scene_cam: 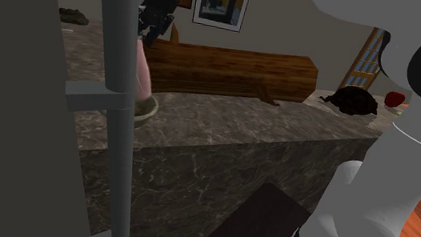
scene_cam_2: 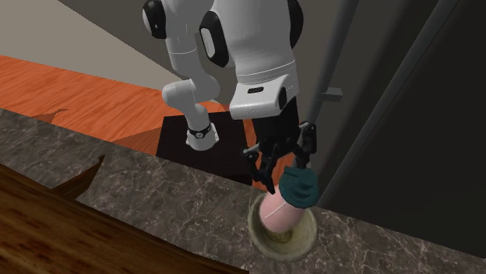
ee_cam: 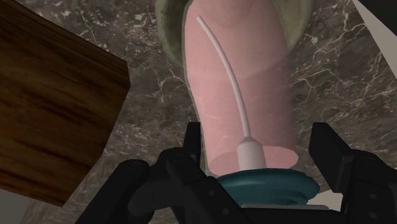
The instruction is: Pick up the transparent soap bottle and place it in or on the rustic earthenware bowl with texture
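Observation:
A transparent soap bottle with pink liquid point(scene_cam_2: 276, 209) and a teal pump cap point(scene_cam_2: 299, 187) stands tilted in a greenish earthenware bowl point(scene_cam_2: 300, 237) on the marble counter. My gripper point(scene_cam_2: 284, 167) hovers just over the cap, open. In the wrist view the bottle point(ee_cam: 242, 95) runs from between my fingers point(ee_cam: 327, 145) down into the bowl point(ee_cam: 167, 19); the one finger stands apart from it, the other is close beside it. In the shoulder view the bottle point(scene_cam: 143, 70) and bowl point(scene_cam: 147, 111) peek from behind a grey pole, under the gripper point(scene_cam: 153, 23).
A grey pole point(scene_cam: 115, 88) and a grey panel point(scene_cam: 8, 116) stand close by the bowl. A long wooden block point(scene_cam: 230, 67) lies on the counter point(scene_cam: 240, 125) behind it. A dark lump point(scene_cam: 351, 100) and a red item point(scene_cam: 396, 99) sit farther off.

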Available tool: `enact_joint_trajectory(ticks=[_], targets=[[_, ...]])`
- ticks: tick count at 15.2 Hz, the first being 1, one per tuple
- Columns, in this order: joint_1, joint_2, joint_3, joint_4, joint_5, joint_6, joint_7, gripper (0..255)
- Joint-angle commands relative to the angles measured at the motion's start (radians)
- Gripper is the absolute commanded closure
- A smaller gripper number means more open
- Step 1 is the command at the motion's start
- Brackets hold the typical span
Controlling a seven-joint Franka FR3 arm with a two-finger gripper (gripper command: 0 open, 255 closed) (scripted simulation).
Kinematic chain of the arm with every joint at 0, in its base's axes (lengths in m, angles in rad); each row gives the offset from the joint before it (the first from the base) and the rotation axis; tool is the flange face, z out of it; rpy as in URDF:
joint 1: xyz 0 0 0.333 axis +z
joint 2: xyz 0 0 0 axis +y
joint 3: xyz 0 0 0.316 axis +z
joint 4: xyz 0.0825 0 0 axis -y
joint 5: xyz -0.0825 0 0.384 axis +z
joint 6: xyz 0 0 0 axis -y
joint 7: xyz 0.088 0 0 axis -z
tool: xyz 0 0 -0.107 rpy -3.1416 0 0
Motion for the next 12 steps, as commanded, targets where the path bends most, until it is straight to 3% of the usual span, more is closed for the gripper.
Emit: enact_joint_trajectory(ticks=[1,5,6,12], targets=[[0.0,-0.002,0.0,-0.004,0.0,0.003,0.0,255],[0.0,-0.002,0.0,-0.004,0.0,0.003,0.0,255],[0.0,-0.002,0.0,-0.004,0.0,0.003,0.0,0],[-0.001,-0.012,-0.002,0.015,0.002,-0.026,-0.001,0]])
